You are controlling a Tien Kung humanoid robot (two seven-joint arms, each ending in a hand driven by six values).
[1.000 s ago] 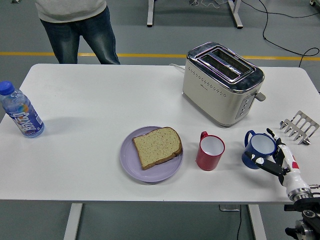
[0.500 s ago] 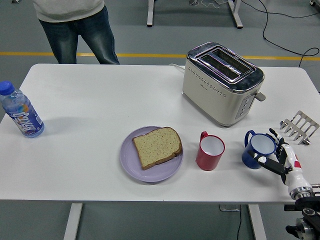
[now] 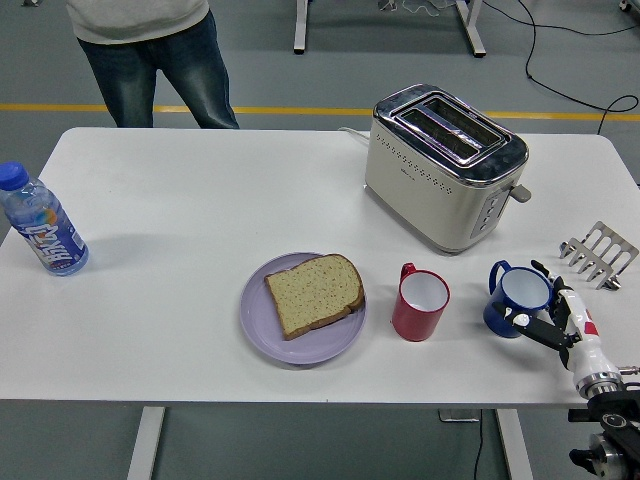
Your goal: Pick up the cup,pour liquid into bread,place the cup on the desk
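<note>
blue cup stands on the white table, touched by the right hand with fingers loosely spread; left of it a red mug, then bread on a purple plate, toaster beyond

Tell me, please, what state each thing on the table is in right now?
Blue cup: upright, right hand at its side.
Red cup: upright, untouched.
Bread: flat on purple plate.
Toaster: slots empty.
Bottle: capped, standing.
Toast rack: empty.
</note>
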